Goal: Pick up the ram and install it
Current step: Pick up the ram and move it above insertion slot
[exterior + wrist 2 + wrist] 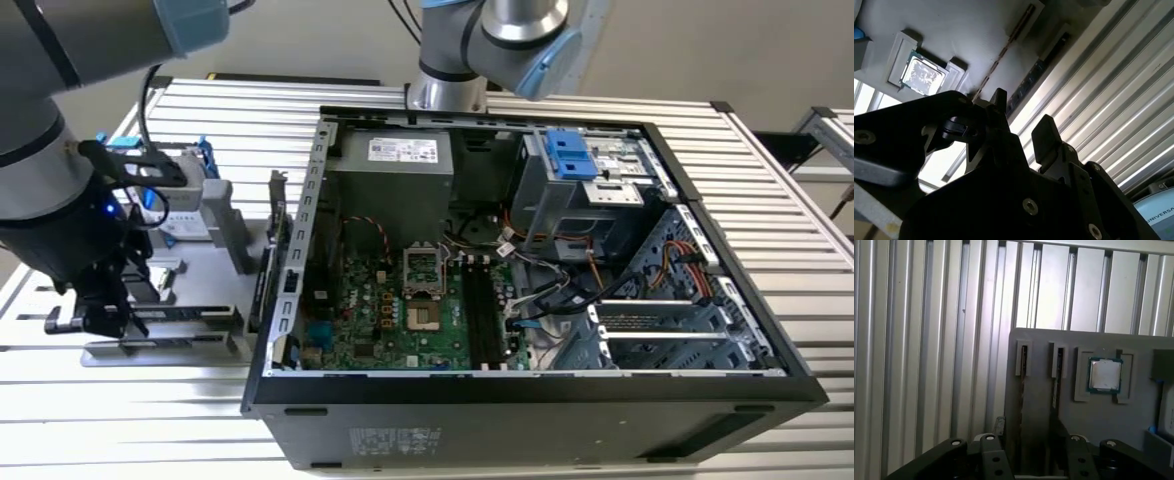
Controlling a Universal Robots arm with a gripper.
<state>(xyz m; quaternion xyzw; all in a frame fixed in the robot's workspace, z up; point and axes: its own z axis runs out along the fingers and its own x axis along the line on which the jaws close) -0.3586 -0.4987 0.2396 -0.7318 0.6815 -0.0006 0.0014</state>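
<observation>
A grey tray (1094,425) lies on the ribbed metal desk (929,340). Two of its slots each hold a thin stick on edge: a ram (1023,365) and a second ram (1056,377) just beside it. A square chip (1105,375) sits in a recess nearby. The gripper (1034,445) has its black fingers (989,452) spread apart above the tray.

Slatted aluminium table (781,170) carries an open PC case (534,425) lying on its side, grey fixture plate (167,350) just beside it on the exterior view's left.
</observation>
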